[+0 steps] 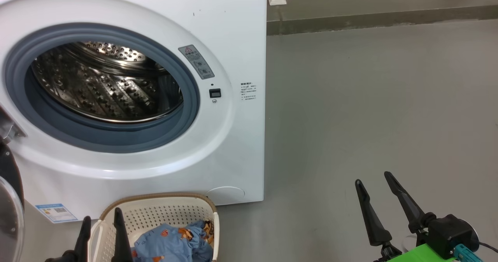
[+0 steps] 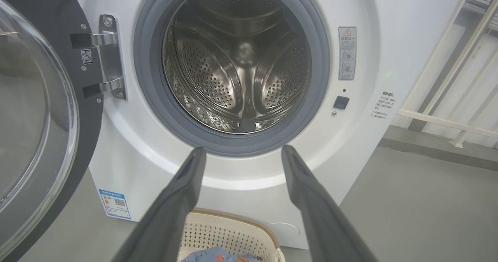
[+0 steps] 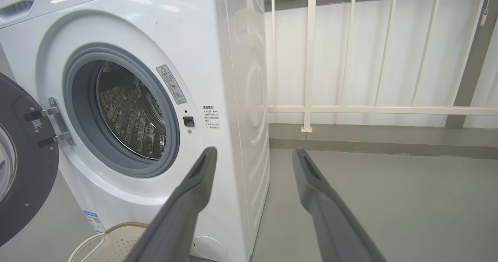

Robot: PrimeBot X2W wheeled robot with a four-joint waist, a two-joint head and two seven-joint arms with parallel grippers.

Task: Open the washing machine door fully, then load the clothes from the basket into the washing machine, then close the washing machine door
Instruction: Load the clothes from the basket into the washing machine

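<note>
Laundry is not yet loaded: the clothes (image 1: 171, 242), a light blue bundle with orange and brown patches, lie inside the basket (image 1: 163, 213), heaped toward its right side. The basket stands on the grey floor (image 1: 369, 98) just in front of the washing machine (image 1: 233, 40), close to the bottom of its white front panel and below the round opening. The washing machine door (image 2: 39, 118) is swung wide open on the machine's left side, hanging from a metal hinge (image 2: 111, 55), its clear glass bowl and black rim well clear of the opening. Inside the grey gasket (image 1: 116, 139) the perforated steel drum (image 1: 105, 83) shows. A small blue label sticker (image 1: 54, 212) sits low on the front panel, left of the basket. A grey warning sticker (image 1: 196, 61) sits on the white ring right of the gasket, above a small dark latch socket (image 1: 214, 93).

The left tool (image 1: 102, 215) is open, its 2 dark fingers spread apart and holding nothing. In the head view they stand over the basket's left part, and in the left wrist view they point at the lower edge of the gasket, above the basket. The right tool (image 1: 372, 178) is also open and empty, its 2 fingers over bare floor well to the right of the machine and basket. A pale railing (image 3: 311, 59) runs along the wall behind the machine's right side
</note>
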